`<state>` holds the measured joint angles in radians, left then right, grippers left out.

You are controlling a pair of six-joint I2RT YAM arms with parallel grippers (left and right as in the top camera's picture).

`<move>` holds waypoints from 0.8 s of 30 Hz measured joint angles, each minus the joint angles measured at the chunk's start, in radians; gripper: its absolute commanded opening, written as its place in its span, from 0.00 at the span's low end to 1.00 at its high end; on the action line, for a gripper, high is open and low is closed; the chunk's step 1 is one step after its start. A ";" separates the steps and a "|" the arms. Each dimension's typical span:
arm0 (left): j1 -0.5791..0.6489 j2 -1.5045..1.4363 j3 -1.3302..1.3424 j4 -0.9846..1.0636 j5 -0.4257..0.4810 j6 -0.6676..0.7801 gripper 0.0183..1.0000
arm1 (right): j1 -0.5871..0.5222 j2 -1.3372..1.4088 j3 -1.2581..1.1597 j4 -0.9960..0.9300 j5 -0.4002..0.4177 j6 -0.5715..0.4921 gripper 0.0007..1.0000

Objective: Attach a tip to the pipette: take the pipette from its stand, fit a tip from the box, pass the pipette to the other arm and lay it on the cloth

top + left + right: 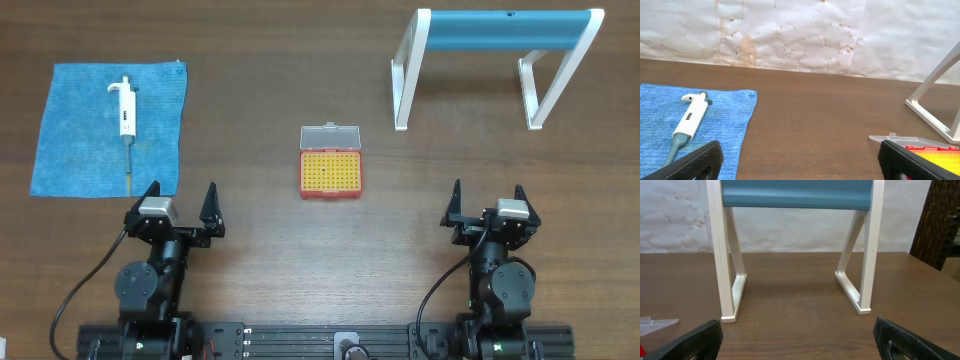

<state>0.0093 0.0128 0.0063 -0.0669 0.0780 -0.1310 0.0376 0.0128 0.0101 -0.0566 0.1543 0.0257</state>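
While its lid (330, 135) is open, the tip box (302, 177) holds yellow tips (331, 172).
Lower down, left end effector (183, 190) and right end effector (488, 190) are wide open, empty.

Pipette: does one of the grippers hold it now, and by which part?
Nothing is held. The pipette lies on the cloth; the left gripper and the right gripper are both open, apart from it.

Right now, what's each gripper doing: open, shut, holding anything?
Left gripper: open, holding nothing.
Right gripper: open, holding nothing.
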 measured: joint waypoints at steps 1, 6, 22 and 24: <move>0.000 0.000 0.000 0.000 0.000 0.000 1.00 | -0.002 0.000 0.000 0.000 0.000 0.004 0.99; 0.000 0.000 0.000 0.000 0.000 0.000 1.00 | -0.029 0.000 0.000 0.000 -0.001 0.015 0.99; 0.000 0.000 0.000 0.000 0.000 0.000 1.00 | -0.030 0.000 0.000 0.000 -0.003 0.015 0.99; 0.000 0.000 0.000 0.000 0.000 0.000 1.00 | -0.030 0.000 0.000 0.000 -0.003 0.015 0.99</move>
<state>0.0093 0.0128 0.0063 -0.0669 0.0780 -0.1310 0.0078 0.0128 0.0101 -0.0563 0.1509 0.0406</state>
